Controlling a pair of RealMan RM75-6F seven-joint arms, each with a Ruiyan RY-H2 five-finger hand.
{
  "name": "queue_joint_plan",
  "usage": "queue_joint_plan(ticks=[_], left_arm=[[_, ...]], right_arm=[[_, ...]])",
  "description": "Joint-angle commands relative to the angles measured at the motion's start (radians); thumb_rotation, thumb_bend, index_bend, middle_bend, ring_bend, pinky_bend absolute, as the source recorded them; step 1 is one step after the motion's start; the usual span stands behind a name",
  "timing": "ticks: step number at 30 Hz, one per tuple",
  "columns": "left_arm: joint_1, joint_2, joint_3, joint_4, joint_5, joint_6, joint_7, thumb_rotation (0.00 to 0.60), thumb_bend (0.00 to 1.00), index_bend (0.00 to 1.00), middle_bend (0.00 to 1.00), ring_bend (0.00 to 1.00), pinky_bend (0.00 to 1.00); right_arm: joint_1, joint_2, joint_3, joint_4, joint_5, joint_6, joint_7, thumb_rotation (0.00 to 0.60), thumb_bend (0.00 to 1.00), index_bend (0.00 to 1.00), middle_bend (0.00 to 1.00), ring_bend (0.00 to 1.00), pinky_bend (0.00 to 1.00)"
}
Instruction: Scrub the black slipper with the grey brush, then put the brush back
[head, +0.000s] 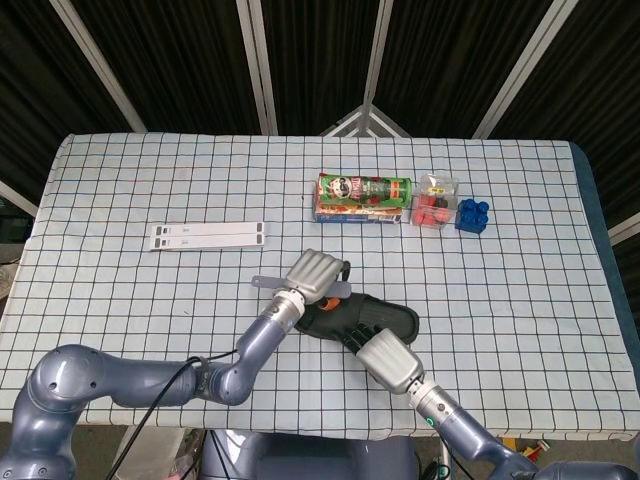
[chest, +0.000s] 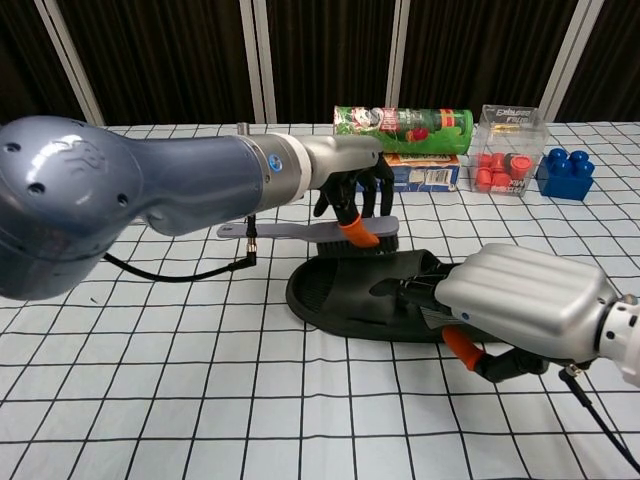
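- Near the front middle of the tabletop (head: 120, 190), which is covered by a white cloth with a dark grid, lies a black slipper (chest: 345, 295), sole down, its length running left to right.
- The left robot hand (chest: 345, 185) grasps a grey brush (chest: 310, 232), its dark fingers wrapped around the brush and an orange-tipped thumb (chest: 358, 233) crossing the front of it.
- The brush is held level, bristles pointing down, over the slipper's rear left part; its thin handle sticks out to the left past the slipper's edge. From the chest view the bristles sit just at the slipper's upper surface; whether they touch it cannot be told.
- In the head view the left robot hand (head: 316, 275) is over the far-left edge of the slipper (head: 395, 318), with the brush handle (head: 268, 280) showing beside it.
- The right robot hand (chest: 525, 305) is at the slipper's front edge, near its middle, its dark fingers reaching onto the strap and its orange-tipped thumb below the slipper's front edge, so it appears to pinch and steady the slipper.
- Further back on the tabletop, well apart from the slipper, lie a green snack can (head: 365, 188) on a blue box (chest: 420, 174), a clear box of red pieces (head: 433, 205) and a blue block (head: 472, 214).
- At the left, a flat white strip (head: 209, 235) lies alone.
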Motion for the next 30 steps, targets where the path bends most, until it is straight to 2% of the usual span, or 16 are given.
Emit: queue_joint_plan(ticks=[1,10,19,25,30], left_arm=[[-0.005,-0.022,-0.003,0.013,0.023,0.005,-0.017,0.600,0.68,0.56,0.73,0.61,0.64],[0.019,-0.100,-0.019,0.079,0.174,-0.003,-0.165,0.600,0.68,0.57,0.74,0.62,0.64],[0.050,-0.118,-0.056,0.101,0.295,0.008,-0.308,0.600,0.69,0.59,0.76,0.63,0.65],[0.058,-0.085,-0.044,0.090,0.286,-0.011,-0.278,0.600,0.69,0.59,0.76,0.63,0.65],[0.056,-0.036,-0.026,0.038,0.205,-0.035,-0.196,0.600,0.69,0.59,0.76,0.63,0.65]], right_arm=[[0.000,-0.001,-0.002,-0.001,-0.001,0.001,-0.002,0.600,0.80,0.00,0.23,0.23,0.42],[-0.004,0.001,-0.009,-0.008,0.003,0.006,-0.013,0.600,0.80,0.00,0.23,0.23,0.42],[-0.005,0.008,-0.010,-0.012,0.006,0.009,-0.013,0.600,0.80,0.00,0.23,0.23,0.42],[-0.004,0.015,-0.005,-0.017,0.008,0.012,-0.001,0.600,0.80,0.00,0.23,0.23,0.42],[-0.001,0.012,-0.007,-0.020,0.005,0.012,-0.012,0.600,0.80,0.00,0.23,0.23,0.42]])
